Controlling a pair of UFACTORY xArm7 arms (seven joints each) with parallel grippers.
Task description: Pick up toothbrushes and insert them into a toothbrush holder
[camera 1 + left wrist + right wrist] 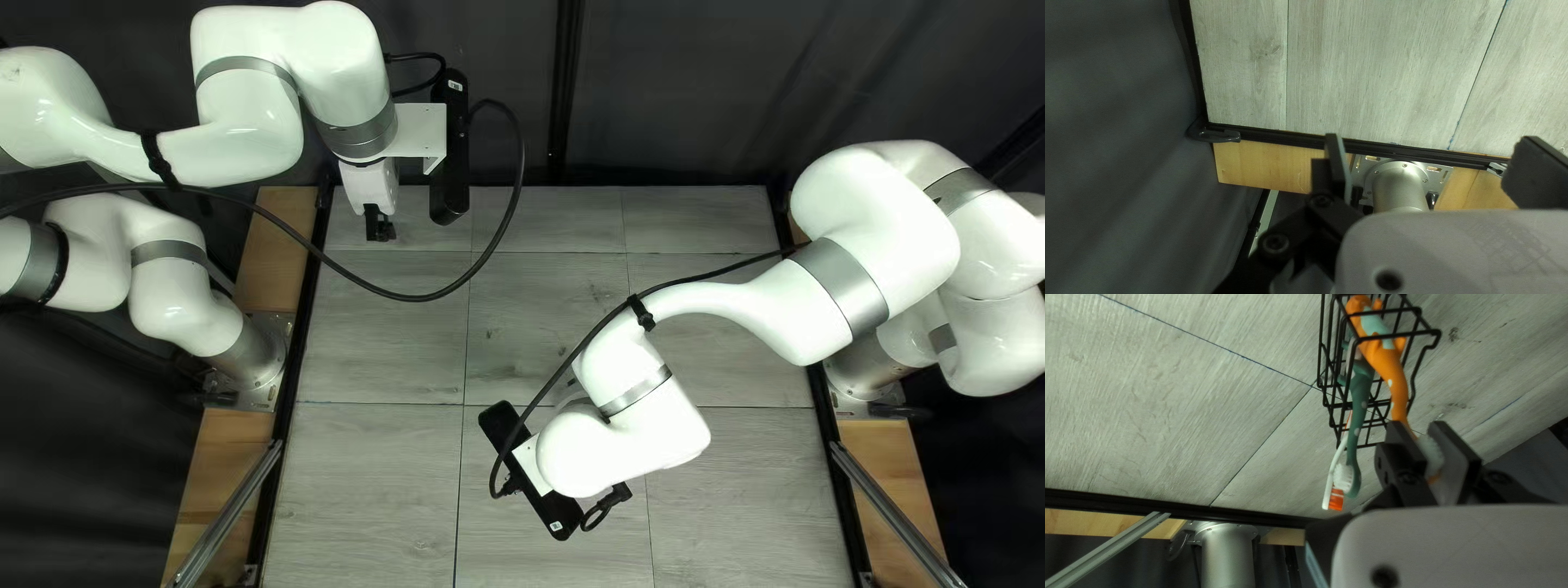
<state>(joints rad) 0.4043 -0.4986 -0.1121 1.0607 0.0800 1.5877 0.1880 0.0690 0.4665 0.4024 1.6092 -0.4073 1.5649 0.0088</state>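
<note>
In the top left view, my left gripper (379,224) hangs over the table's far left part. The left wrist view shows its own gripper (1429,169) open, its fingers wide apart with nothing between them. My right arm's wrist (621,436) hides its gripper and the holder in the top left view. In the right wrist view, that gripper (1433,452) is shut on an orange toothbrush (1385,362) at its bristled head; the handle is inside the black wire holder (1324,375). A green toothbrush (1360,394) and a white-and-orange toothbrush (1329,484) lean out beside it, heads outward.
The grey wood-look table (381,468) has dark edge rails. Looped cables hang from both arms. The right arm's camera mount (533,468) is low over the front middle. In the left wrist view, a clamp (1214,134) sits at a table corner, near an arm base (1399,185).
</note>
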